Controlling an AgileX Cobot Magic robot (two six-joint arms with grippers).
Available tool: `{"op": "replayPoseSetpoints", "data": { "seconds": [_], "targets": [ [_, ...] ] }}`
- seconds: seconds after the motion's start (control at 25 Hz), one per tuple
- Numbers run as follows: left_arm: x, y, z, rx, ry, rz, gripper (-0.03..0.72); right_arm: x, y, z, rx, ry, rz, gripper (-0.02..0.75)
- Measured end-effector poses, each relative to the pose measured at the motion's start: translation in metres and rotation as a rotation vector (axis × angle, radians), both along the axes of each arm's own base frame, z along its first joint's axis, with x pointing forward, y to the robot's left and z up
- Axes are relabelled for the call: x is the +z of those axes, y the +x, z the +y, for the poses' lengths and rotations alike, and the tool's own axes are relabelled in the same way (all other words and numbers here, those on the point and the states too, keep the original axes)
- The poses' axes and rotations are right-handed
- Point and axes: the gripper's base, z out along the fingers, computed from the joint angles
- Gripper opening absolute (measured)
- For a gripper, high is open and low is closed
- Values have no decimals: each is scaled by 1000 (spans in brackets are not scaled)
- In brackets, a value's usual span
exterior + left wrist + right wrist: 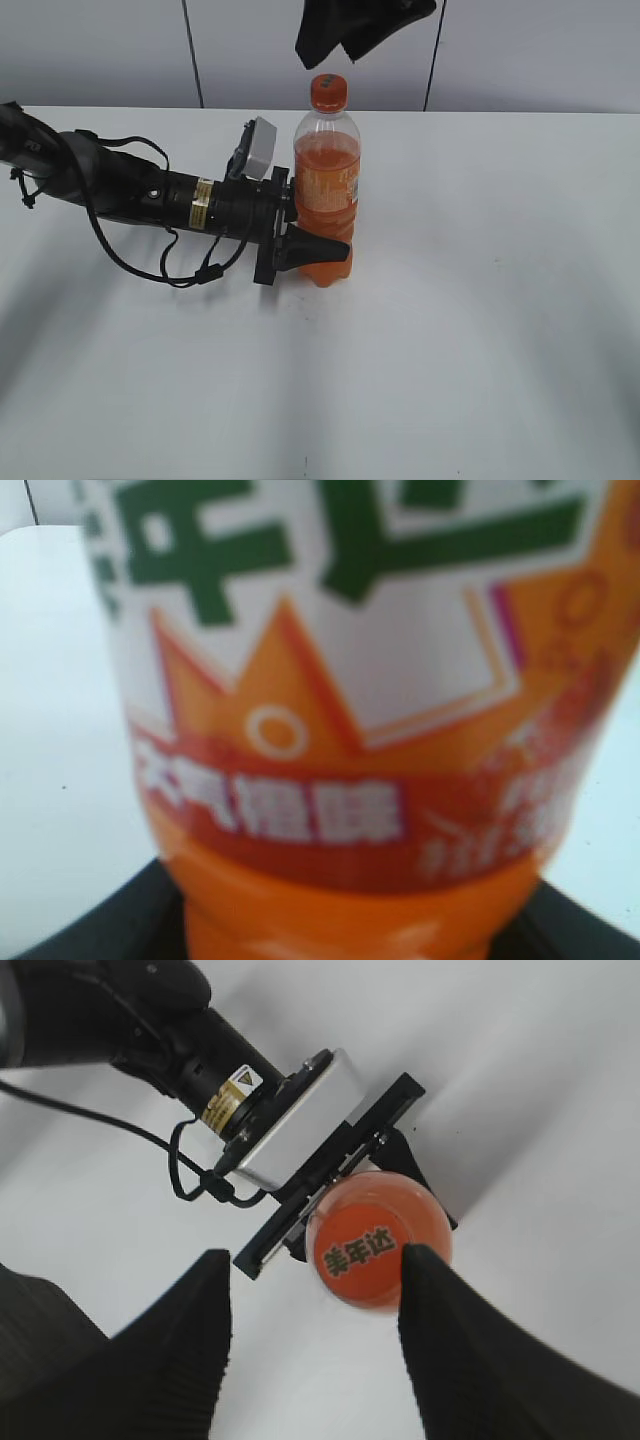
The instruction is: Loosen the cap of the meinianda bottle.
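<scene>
White desk (480, 330) under a pale grey panelled wall carries only the meinianda bottle (326, 195), standing upright near the middle. The left tool (305, 232) reaches in sideways from the left and is clenched around the bottle's lower body, its dark fingers (318, 250) wrapping the waisted part below the label; this looks meant to brace the bottle so it cannot spin or tip once twisting starts. The right tool (310, 1300) hangs above, pointing steeply down at a tilt, with its fingers (420, 1290) spread to either side of the orange cap (355, 1250) and not yet touching it. That centring suits a descent and a squeeze on the cap, which is apparently still screwed on.
</scene>
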Motion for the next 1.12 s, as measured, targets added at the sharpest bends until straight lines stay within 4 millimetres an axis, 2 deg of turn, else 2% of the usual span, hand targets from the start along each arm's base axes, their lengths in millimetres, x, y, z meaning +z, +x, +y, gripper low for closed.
{"op": "replayPoseSetpoints", "data": {
  "seconds": [0.24, 0.4, 0.72, 1.12],
  "targets": [
    [0, 0, 0, 1, -1, 0, 401, -1, 2, -4, -299, 40, 133, 407],
    [0, 0, 0, 1, -1, 0, 401, -4, 5, -6, -398, 33, 155, 407],
    [0, 0, 0, 0, -1, 0, 401, -25, 11, 5, -417, 20, 224, 407],
    [0, 0, 0, 0, -1, 0, 401, -27, 8, 11, -407, 29, 227, 408]
  ]
}}
